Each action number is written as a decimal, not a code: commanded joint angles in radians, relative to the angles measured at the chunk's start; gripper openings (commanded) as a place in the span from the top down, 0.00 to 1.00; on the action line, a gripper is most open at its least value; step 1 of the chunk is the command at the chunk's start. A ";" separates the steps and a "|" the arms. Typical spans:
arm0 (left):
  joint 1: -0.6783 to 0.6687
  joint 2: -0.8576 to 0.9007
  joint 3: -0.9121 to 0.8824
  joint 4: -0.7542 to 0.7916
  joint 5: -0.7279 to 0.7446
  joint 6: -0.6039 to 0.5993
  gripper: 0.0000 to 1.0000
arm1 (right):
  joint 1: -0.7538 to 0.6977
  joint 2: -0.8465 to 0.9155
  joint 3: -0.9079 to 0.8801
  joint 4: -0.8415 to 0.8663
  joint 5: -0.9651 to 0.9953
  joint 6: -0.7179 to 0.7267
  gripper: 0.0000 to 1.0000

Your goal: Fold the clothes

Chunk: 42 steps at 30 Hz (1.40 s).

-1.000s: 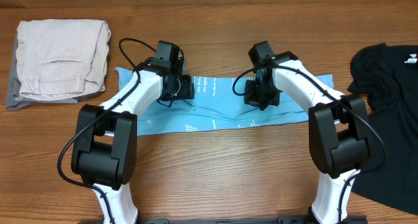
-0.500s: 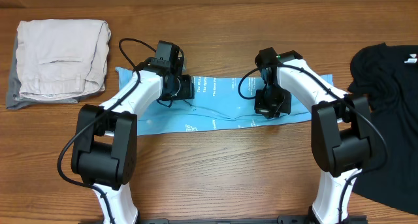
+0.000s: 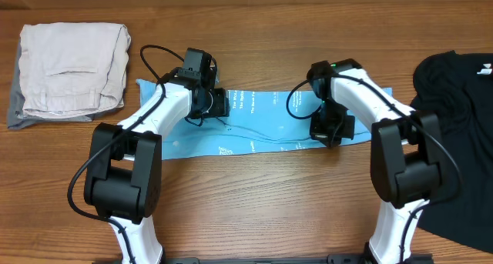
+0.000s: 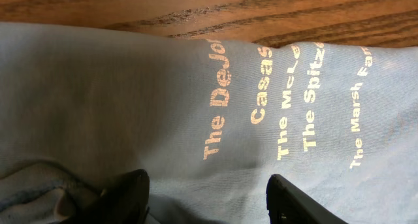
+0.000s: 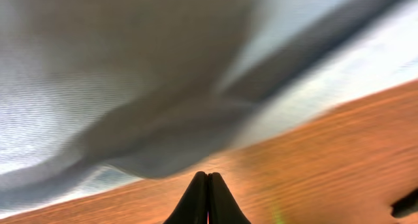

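The clothes are a light blue T-shirt [image 3: 262, 121] lying as a long folded strip across the middle of the table, with white lettering showing. My left gripper [image 3: 219, 104] hovers low over its left-centre part. In the left wrist view it [image 4: 209, 198] is open, the fingers [image 4: 127, 194] standing on either side of flat blue cloth [image 4: 130, 87] beside the lettering. My right gripper [image 3: 331, 133] is at the strip's front edge on the right. In the blurred right wrist view it [image 5: 208, 185] is shut with nothing between the tips, over bare wood, and a fold of shirt [image 5: 98, 87] lies just ahead.
A folded beige garment [image 3: 73, 68] rests on a grey one at the far left. A black garment [image 3: 454, 102] lies crumpled at the right edge. The wooden table [image 3: 254, 195] stretches in front of the shirt between both arm bases.
My right gripper has slid right and toward the front, from over the shirt's middle to its front edge, staying shut. The left arm has not moved.
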 commanded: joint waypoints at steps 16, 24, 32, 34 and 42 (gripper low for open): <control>0.003 -0.022 -0.005 0.000 -0.006 -0.016 0.39 | -0.042 -0.074 -0.003 0.268 0.121 0.016 0.93; 0.003 -0.022 -0.005 0.002 -0.009 -0.016 0.38 | -0.160 -0.020 -0.003 0.234 0.187 0.016 0.94; 0.004 -0.022 -0.005 -0.002 -0.049 -0.016 0.37 | -0.341 -0.020 -0.003 0.134 0.152 0.020 0.96; 0.004 -0.022 -0.005 -0.002 -0.048 -0.016 0.37 | -0.370 -0.020 -0.003 0.121 0.149 0.020 0.96; 0.004 -0.022 -0.005 -0.007 -0.048 -0.016 0.37 | -0.410 -0.048 0.017 0.117 0.092 0.019 0.96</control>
